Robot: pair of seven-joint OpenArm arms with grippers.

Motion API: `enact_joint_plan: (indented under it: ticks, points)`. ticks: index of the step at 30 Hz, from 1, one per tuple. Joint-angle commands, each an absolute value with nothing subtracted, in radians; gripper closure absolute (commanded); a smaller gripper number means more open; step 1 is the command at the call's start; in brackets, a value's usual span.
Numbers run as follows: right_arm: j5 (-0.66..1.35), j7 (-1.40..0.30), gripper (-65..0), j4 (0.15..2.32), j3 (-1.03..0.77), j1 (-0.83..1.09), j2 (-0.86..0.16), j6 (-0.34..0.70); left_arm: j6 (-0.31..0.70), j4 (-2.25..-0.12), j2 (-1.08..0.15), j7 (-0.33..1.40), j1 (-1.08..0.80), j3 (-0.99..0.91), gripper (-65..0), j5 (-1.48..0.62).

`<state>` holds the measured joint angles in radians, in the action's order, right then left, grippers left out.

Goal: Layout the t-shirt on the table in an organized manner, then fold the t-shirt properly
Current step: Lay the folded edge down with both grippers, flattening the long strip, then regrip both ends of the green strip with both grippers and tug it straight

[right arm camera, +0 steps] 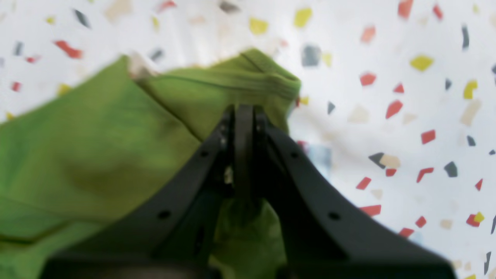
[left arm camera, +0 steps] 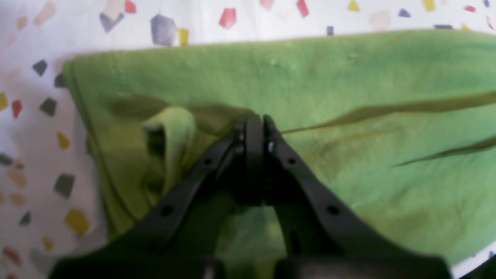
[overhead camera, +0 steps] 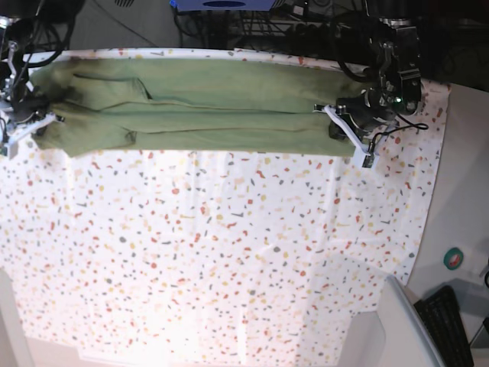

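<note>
We begin at our left gripper (left arm camera: 255,120): in the left wrist view its two black fingers (left arm camera: 271,135) are pressed together, tips meeting over the green cloth. A little raised fold of the t-shirt (left arm camera: 310,97) stands just to the left of the tips, but we cannot tell whether any fabric is caught between them. Around this gripper the cloth lies mostly flat, with a few long dark creases running off to the right, and its folded edge turns a corner at the left of that view, where the speckled table (left arm camera: 35,155) shows beyond.

Our right gripper (right arm camera: 244,112) is likewise pressed together. In the right wrist view its tips sit at the ribbed edge of the t-shirt (right arm camera: 97,147), with green fabric bunched just behind and below them; whether it pinches the cloth we cannot tell. To the right of this gripper lies bare table (right arm camera: 407,116).

From the base view, we see the left gripper (overhead camera: 345,116) at the right end of the t-shirt (overhead camera: 214,103) and the right gripper (overhead camera: 24,116) at its left end. The t-shirt lies as a long, narrow band along the far edge of the table (overhead camera: 229,252), stretched from left to right between the two arms, with a fold line running along its length. The near part of the table carries only its flecked cloth.
</note>
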<state>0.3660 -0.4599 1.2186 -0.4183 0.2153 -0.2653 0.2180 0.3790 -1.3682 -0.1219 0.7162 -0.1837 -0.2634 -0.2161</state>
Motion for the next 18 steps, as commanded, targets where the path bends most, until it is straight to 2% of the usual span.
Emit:
enact_joint_plan:
  ticks: [1,7,15,18]
  points:
    - [0.364,-0.441,0.0,1.202,-0.426,0.189,-0.292,0.213,0.372,-1.354,-0.124,0.745,-0.180,-0.265,0.0,-0.189]
    - [0.363,-0.440,0.0,1.098,-0.427,0.153,-0.340,0.213,0.372,-1.356,-0.124,0.750,-0.179,-0.300,0.0,-0.197]
    - [0.363,-0.447,0.0,1.182,-0.427,0.168,-0.343,0.213,0.377,-1.512,-0.099,0.753,-0.211,-0.375,0.0,-0.206]
    - [0.363,-0.447,0.0,1.257,-0.432,0.203,-0.337,0.206,0.377,-1.527,-0.094,0.753,-0.216,-0.407,0.0,-0.278]
